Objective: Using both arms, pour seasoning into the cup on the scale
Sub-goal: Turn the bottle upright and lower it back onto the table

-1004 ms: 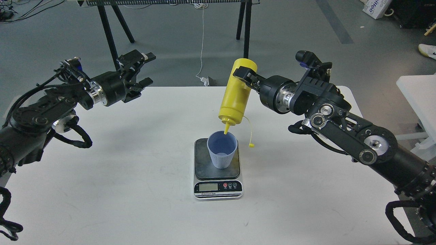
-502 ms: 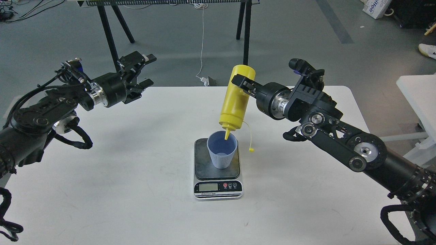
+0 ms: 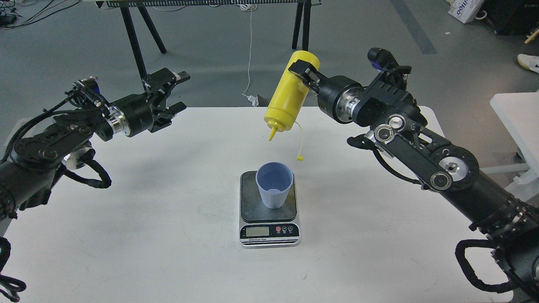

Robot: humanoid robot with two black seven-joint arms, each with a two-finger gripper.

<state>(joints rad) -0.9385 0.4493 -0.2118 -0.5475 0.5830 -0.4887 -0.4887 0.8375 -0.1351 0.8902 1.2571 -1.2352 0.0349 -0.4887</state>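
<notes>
The yellow seasoning bottle [image 3: 289,97] is held upside down and tilted in my right gripper [image 3: 304,72], which is shut on its body. Its nozzle points down-left, well above the cup and a little behind it. Its small cap dangles on a tether [image 3: 300,158]. The light blue-grey cup [image 3: 274,184] stands upright on the dark plate of the scale [image 3: 269,227] at the table's middle. My left gripper [image 3: 172,92] is open and empty, in the air over the table's back left, far from the cup.
The white table [image 3: 168,235] carries only the scale and cup. Black stand legs [image 3: 134,40] rise behind the table's far edge, and a white cable hangs there. A white surface [image 3: 516,118] stands at the right.
My right gripper has lifted the bottle up and back, so the nozzle has come out of the cup's mouth. The left arm has barely shifted.
</notes>
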